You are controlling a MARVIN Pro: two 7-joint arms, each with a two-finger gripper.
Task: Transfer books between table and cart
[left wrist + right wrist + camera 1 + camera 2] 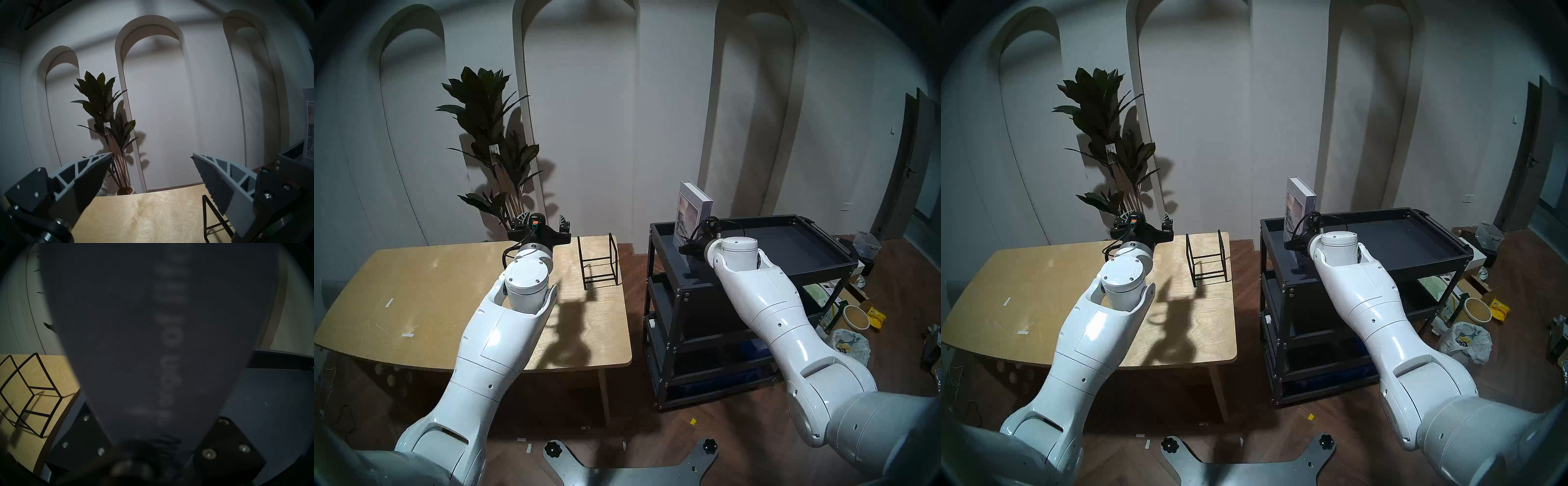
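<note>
Head stereo left view: book (691, 212) upright over the left end of the cart (823, 268) top tray, gripped low by the right gripper (684, 248), jaws closed on its spine side. Right wrist view: dark book spine filling the middle, blurred lettering. Left of the cart, above the table (415, 305): left gripper (540, 226) fully spread, holding nothing, beside the wire rack (599, 259).

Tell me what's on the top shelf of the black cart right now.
One thick book stands upright at the left end of the cart top shelf, gripped low down by the right gripper. The rest of the shelf shows bare; the arm covers the middle of its near edge.
</note>
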